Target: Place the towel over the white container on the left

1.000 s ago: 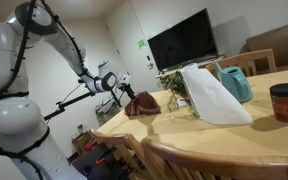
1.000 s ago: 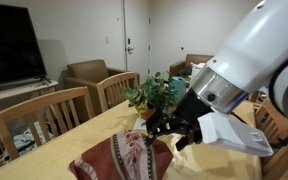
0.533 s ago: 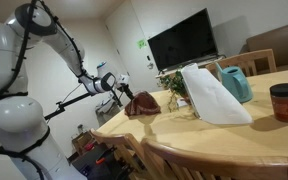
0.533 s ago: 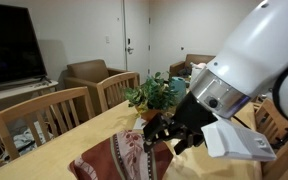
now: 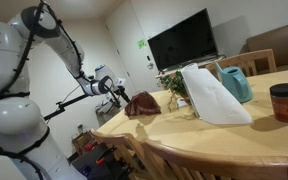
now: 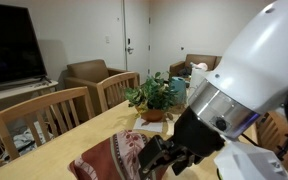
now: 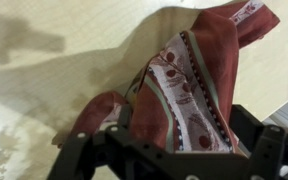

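Note:
The dark red towel point(image 5: 142, 103) sits in a humped mound at the end of the wooden table point(image 5: 234, 140), and it lies bunched on the tabletop, towel point(image 6: 112, 160). In the wrist view the towel point(image 7: 189, 85) shows its patterned white band, spread below and between my fingers. My gripper point(image 5: 117, 89) hangs just off the table end beside the towel, open and holding nothing. The same gripper point(image 6: 169, 160) shows low beside the cloth, and the gripper point(image 7: 174, 152) frames the wrist view's bottom edge. The white container is in view.
A big white slanted object point(image 5: 214, 95), a teal jug point(image 5: 235, 83) and a dark red jar point(image 5: 285, 102) stand further along the table. A green plant point(image 6: 154, 95) stands behind the towel. Wooden chairs point(image 6: 44, 115) line the table's edge.
My gripper has moved a little toward the towel, still open. The towel stays where it lay.

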You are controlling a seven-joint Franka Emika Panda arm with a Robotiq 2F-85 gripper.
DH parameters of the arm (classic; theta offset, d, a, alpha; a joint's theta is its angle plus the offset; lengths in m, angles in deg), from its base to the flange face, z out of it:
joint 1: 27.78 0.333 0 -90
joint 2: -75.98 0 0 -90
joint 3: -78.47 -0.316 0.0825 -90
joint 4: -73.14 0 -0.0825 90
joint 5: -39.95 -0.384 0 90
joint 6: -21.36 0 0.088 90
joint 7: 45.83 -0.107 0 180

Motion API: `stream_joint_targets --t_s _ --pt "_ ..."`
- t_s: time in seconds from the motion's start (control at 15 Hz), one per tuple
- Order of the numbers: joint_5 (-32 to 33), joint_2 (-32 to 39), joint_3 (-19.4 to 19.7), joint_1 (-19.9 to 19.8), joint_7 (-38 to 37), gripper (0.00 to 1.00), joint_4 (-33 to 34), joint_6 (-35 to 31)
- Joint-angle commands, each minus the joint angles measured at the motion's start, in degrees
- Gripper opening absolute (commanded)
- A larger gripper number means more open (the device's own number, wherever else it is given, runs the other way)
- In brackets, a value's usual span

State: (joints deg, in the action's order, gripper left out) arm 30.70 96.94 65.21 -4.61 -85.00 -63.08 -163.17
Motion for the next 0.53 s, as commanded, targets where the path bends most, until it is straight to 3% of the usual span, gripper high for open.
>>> stream_joint_targets --t_s 0.0,0.07,0.47 --pt "0.8 1.32 0.41 0.0 0.67 1.0 1.66 4.07" --pt "-2.03 1.62 0.14 0.18 3.15 1.0 1.94 4.9" --pt "-2.69 4.86 1.06 1.11 4.88 1.0 5.35 9.76"
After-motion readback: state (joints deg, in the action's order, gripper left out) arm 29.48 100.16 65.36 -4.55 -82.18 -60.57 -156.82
